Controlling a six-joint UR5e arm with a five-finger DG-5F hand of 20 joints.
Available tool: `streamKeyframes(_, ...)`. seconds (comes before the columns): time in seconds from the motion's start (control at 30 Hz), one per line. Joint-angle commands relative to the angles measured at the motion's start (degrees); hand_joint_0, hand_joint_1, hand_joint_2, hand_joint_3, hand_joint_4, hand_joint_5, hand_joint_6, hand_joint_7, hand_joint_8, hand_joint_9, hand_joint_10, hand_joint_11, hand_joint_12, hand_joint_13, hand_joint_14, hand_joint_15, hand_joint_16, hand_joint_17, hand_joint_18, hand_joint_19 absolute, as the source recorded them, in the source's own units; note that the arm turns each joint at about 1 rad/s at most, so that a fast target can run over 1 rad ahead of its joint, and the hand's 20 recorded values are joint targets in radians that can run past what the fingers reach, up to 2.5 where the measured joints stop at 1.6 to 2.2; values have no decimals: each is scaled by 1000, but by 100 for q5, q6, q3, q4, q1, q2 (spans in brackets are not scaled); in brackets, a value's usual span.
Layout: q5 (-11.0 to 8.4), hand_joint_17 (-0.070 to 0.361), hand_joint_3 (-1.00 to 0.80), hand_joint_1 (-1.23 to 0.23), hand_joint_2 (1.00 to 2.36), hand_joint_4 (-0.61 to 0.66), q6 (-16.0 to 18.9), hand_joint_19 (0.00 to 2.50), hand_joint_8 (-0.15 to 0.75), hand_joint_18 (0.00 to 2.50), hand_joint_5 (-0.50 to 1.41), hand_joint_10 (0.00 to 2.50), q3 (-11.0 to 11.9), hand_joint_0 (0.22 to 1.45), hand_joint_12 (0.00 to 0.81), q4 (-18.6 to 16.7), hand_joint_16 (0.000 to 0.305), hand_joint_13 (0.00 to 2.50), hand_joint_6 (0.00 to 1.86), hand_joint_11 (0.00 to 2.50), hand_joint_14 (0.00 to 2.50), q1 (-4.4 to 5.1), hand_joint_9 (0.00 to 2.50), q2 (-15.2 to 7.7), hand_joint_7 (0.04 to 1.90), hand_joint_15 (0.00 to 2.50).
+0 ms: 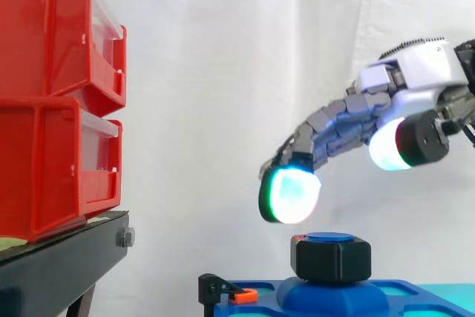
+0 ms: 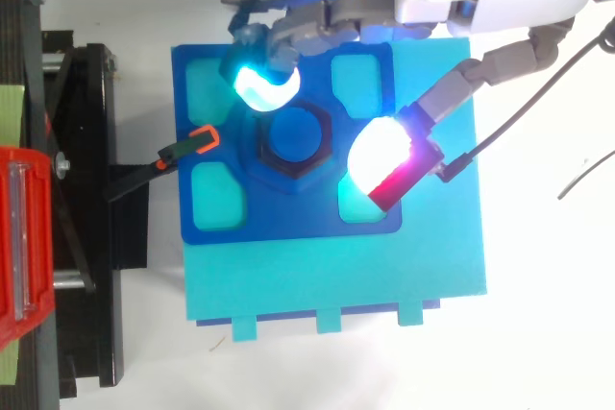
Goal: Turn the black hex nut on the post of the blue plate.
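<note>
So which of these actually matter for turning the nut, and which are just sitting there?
For the job: black hex nut, post, blue plate, hand hovering open above the nut.
Just sitting there: red bins, black stand, cyan base under the plate, orange-tipped clamp at the plate's edge.

Two red bins sit stacked on a black stand, well apart from the robot hand, out beyond its fingertips. A white curtain hangs behind it. Below it, a black clamp with an orange tip reaches out from the stand, and a turquoise base rests on the white worktop.
</note>
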State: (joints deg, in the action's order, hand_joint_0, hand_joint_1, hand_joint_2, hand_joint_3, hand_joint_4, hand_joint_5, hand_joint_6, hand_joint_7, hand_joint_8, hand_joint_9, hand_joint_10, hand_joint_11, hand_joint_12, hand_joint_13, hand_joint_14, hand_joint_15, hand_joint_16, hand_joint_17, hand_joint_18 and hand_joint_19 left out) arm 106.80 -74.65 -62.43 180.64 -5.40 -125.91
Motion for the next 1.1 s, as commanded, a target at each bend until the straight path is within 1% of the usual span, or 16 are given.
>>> streamKeyframes(0.0, -177, 119, -500, -406, 1000, 181, -5, 62, 231, 0, -202, 0, 161, 489, 352, 6, 53, 126, 502, 0, 0, 83, 281, -4, 766, 8)
streamKeyframes(0.07, -247, 119, -500, -407, 1000, 183, -5, 64, 231, 0, -201, 0, 170, 489, 352, -21, 53, 125, 502, 0, 0, 118, 283, -4, 768, 4)
streamKeyframes(0.1, -414, 119, -500, -407, 1000, 183, -32, 60, 231, 0, -201, 0, 170, 489, 352, -38, 53, 124, 502, 0, 0, 189, 283, -4, 768, 11)
streamKeyframes(0.13, -458, 119, -500, -408, 1000, 183, -32, 62, 231, 0, -201, 0, 170, 489, 352, -56, 53, 126, 502, 0, 0, 206, 283, -4, 768, 8)
streamKeyframes(0.17, -546, 119, -500, -407, 1000, 184, -32, 55, 231, 0, -201, 0, 170, 489, 352, -82, 53, 125, 502, 0, 0, 259, 284, -4, 769, 8)
streamKeyframes(0.23, -634, 119, -500, -407, 1000, 181, -49, 64, 232, 0, -201, 0, 170, 490, 352, -117, 53, 125, 502, 0, 0, 321, 283, -4, 765, 7)
streamKeyframes(0.3, -757, 118, -500, -407, 1000, 182, -84, 55, 232, 0, -201, 0, 135, 490, 352, -126, 53, 125, 502, 0, 0, 417, 284, -13, 768, 8)
streamKeyframes(0.33, -853, 118, -500, -407, 1000, 182, -84, 63, 232, 0, -201, 0, 82, 490, 352, -126, 53, 125, 502, 0, 0, 549, 285, -13, 767, 4)
streamKeyframes(0.37, -968, 118, -500, -407, 1000, 182, -76, 60, 232, 0, -201, 0, 47, 490, 352, -126, 53, 125, 502, 0, 0, 611, 285, -4, 767, 3)
streamKeyframes(0.43, -1108, 118, -500, -407, 1000, 184, -76, 62, 231, 0, -201, 0, 21, 491, 351, -126, 52, 123, 502, 0, 0, 637, 285, -4, 766, 6)
streamKeyframes(0.5, -1310, 118, -500, -406, 1000, 180, -67, 55, 231, 0, -201, 0, -23, 490, 350, -135, 52, 120, 502, 0, 0, 707, 285, -4, 766, 10)
streamKeyframes(0.6, -1398, 118, -500, -406, 1000, 182, -84, 52, 231, 0, -201, 0, -23, 490, 351, -126, 52, 116, 502, 0, 0, 778, 283, -13, 768, 12)
streamKeyframes(0.63, -1416, 118, -500, -406, 1000, 182, -84, 54, 231, 0, -201, 0, -32, 489, 351, -108, 52, 114, 502, 0, 0, 839, 282, -13, 767, 13)
streamKeyframes(0.67, -1416, 118, -500, -406, 1000, 182, -84, 54, 230, 0, -201, 0, -32, 489, 351, -100, 52, 114, 502, 0, 0, 857, 279, -4, 767, 9)
streamKeyframes(0.8, -1618, 119, -500, -405, 1000, 183, -84, 49, 229, 0, -202, 0, -32, 489, 353, -3, 53, 104, 502, 0, 0, 980, 272, -13, 769, 3)
streamKeyframes(1.07, -1724, 121, -500, -401, 1000, 181, -76, 43, 230, 0, -204, 0, -50, 488, 357, 59, 54, 100, 502, 0, 0, 1094, 265, -13, 773, 1)
